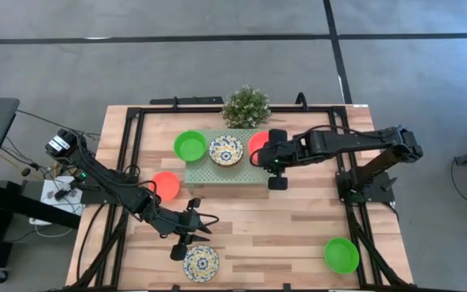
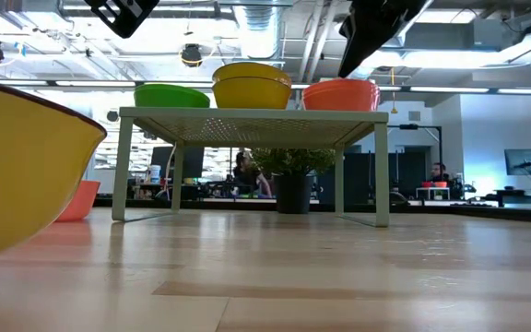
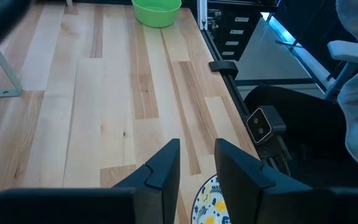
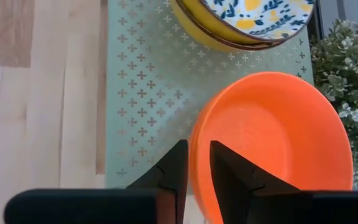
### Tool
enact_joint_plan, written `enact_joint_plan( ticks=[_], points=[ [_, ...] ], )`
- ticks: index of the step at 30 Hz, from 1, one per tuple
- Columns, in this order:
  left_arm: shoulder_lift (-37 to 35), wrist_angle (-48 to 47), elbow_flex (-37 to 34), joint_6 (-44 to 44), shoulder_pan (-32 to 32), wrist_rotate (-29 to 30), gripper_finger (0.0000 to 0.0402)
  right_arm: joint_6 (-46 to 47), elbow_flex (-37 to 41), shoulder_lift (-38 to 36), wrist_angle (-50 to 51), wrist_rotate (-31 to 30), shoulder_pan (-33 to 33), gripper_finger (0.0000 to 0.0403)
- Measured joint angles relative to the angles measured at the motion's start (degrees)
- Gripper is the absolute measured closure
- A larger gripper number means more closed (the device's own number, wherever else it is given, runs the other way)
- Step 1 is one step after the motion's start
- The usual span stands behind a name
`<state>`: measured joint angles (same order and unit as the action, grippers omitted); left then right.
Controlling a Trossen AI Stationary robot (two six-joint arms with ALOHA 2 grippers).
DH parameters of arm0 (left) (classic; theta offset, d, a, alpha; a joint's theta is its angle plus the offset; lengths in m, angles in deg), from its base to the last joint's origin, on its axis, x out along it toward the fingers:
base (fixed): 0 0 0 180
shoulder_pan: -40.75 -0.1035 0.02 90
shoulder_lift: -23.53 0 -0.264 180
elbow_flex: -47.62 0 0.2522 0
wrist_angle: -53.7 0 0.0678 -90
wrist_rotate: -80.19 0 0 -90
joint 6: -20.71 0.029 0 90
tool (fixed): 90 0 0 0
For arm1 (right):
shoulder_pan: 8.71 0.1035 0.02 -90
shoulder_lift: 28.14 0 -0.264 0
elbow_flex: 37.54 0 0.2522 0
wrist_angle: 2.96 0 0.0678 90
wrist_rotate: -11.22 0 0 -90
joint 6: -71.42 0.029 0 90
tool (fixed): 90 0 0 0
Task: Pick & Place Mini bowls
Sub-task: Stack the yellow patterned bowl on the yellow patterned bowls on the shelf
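The right gripper (image 4: 194,163) straddles the rim of the orange bowl (image 4: 272,140) sitting on the platform (image 4: 148,93), its fingers a narrow gap apart, seemingly not pinching. The bowl looks light, stiff and smooth, so the thin rim is the place to grip; the left gripper (image 1: 186,231) waits slightly open near a patterned bowl (image 1: 200,263)

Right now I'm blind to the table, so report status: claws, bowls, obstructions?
Right claw straddling orange bowl rim on platform. Left claw open, empty, above patterned bowl. Nothing in the way.
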<state>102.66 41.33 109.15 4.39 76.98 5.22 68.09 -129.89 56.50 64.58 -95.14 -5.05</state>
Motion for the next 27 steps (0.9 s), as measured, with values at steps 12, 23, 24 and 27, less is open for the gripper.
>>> enact_joint_plan(
  ticks=[12, 23, 24, 27],
  points=[
    [0.0, 4.2, 0.0, -0.4, 0.0, 0.0, 0.0301, 1.2, -7.5, -2.5, 3.0, -0.4, 7.5, 0.0361],
    [2.9, 6.3, 0.0, -0.6, 0.9, -1.3, 0.0301, 9.3, 0.8, -3.5, -0.1, -3.2, 20.6, 0.0400],
    [3.3, 6.3, 0.0, -0.6, 0.9, -1.7, 0.0301, 9.3, 3.3, -3.5, -2.5, -3.2, 22.0, 0.0398],
    [3.5, 6.3, 0.0, -1.8, 1.2, -1.8, 0.0301, 9.2, 10.5, -3.5, -11.3, -3.1, 25.7, 0.0396]
  ],
)
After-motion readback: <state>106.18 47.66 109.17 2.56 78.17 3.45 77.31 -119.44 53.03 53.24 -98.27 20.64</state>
